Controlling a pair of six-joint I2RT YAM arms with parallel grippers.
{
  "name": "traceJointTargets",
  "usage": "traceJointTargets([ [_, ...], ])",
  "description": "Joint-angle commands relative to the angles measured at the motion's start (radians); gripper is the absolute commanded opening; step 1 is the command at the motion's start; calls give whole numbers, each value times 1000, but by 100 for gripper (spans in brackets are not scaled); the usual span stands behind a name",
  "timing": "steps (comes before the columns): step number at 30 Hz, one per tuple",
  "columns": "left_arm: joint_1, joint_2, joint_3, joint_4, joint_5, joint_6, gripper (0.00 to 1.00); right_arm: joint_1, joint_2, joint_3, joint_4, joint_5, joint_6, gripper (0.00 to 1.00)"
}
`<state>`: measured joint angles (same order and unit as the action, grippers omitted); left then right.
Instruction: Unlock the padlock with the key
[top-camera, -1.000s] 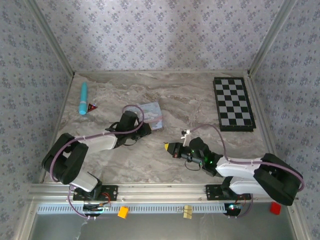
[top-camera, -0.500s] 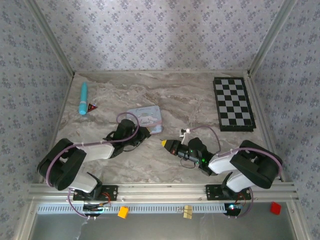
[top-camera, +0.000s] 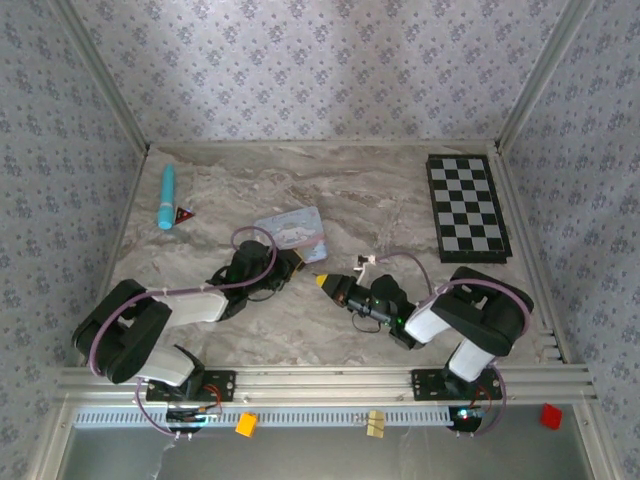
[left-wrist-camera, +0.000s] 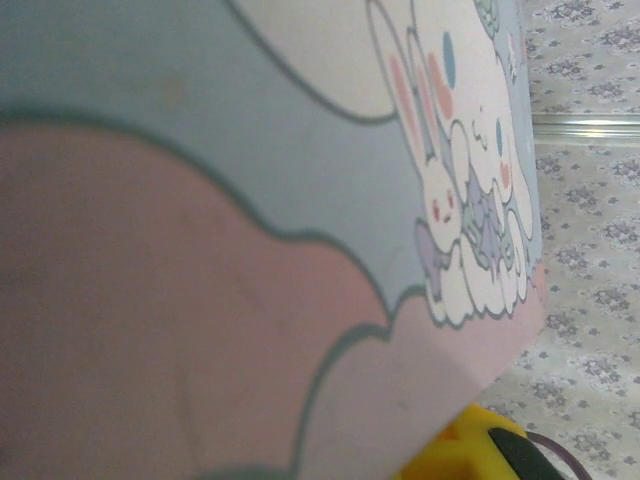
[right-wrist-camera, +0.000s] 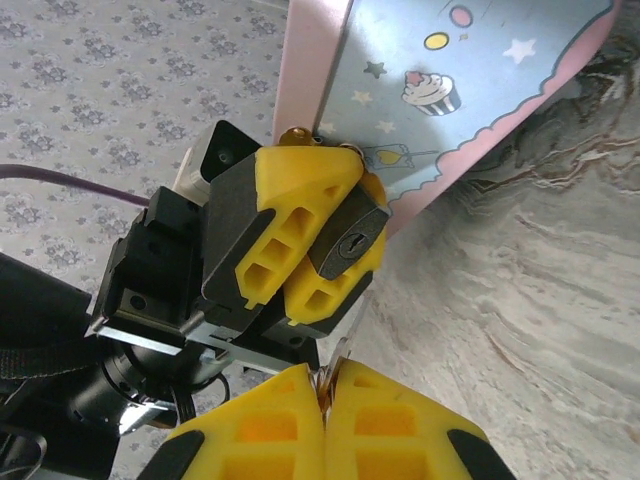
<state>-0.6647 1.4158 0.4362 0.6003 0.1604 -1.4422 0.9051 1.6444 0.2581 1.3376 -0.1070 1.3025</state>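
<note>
The left gripper (right-wrist-camera: 338, 240) clamps the small dark cube-shaped padlock (right-wrist-camera: 362, 222), its keyhole (right-wrist-camera: 352, 243) turned toward the right gripper (right-wrist-camera: 326, 385), which is pinched shut on what looks like a thin metal key (right-wrist-camera: 334, 366). The keyhole lies straight ahead of that tip, near but not touching.

The right pincer (top-camera: 322, 282) has moved a little left, closer to the left pincer (top-camera: 288, 263) and the padlock (right-wrist-camera: 350, 240) it grips. The right arm (top-camera: 480, 310) has folded inward from the right edge. The tin (top-camera: 293, 231) has hardly moved.
</note>
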Motion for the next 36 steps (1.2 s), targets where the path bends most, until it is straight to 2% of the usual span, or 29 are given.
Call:
traceJointTargets([
  [1,-15,7,3,123,7,-50,0,17,3,26,56,38,19,0],
  [12,-31,8,-27,211,-21,-132,0,13,-22,22,56,89,24,0],
  [18,-38,0,-41,246,-36,-176,0,7,-53,41,55,86,11,0],
  [36,-41,-51,-100,369,-91,-282,0,-14,-19,94,57,41,53,0],
])
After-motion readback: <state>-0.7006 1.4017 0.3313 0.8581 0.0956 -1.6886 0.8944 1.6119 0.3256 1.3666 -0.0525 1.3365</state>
